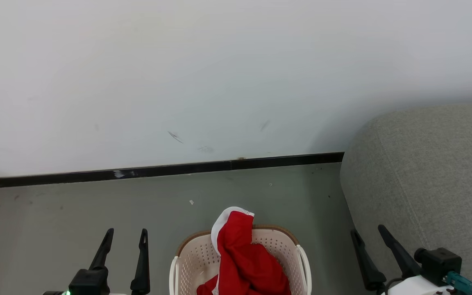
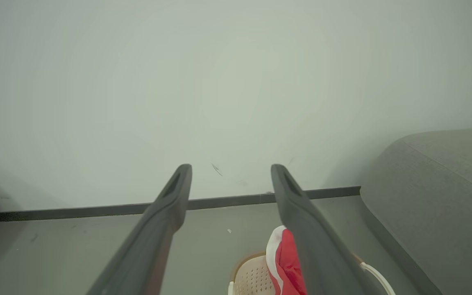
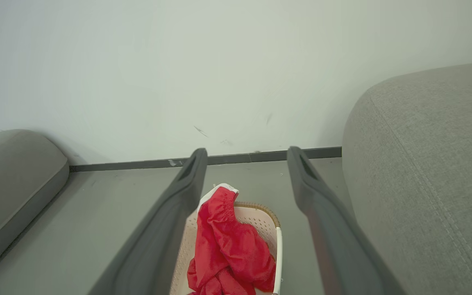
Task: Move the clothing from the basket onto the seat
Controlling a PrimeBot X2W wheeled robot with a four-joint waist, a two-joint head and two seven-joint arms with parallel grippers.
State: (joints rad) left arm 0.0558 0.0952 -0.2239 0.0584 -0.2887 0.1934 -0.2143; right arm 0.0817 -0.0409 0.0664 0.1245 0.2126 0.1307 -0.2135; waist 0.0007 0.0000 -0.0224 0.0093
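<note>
Two grippers, both with nothing in them, so every risk I can name lies ahead. At the lower left of the head view my left gripper (image 1: 127, 232) has its two long dark fingers parted with only floor between them. Sent straight down from here, it would meet the grey-green floor (image 1: 55, 213) beside the basket, not the fabric. At the bottom centre the cream-white perforated plastic laundry basket with a brown woven-look rim (image 1: 191, 262) stands on that floor. The soft bright red clothing with white trim (image 1: 244, 258) is heaped inside it, one fold rising above the far rim. I judge that a pinch on that raised fold alone could lift just part of the heap, or catch the rim and tip the light basket. At the lower right my right gripper (image 1: 368, 229), fingers likewise spread and empty, sits just beside the large grey woven-fabric sofa seat (image 1: 424, 176), whose rounded flank is near the basket. Swinging across, those fingers might scrape the upholstery. A trailing hem laid too near that rounded edge could also slide off onto the floor.
</note>
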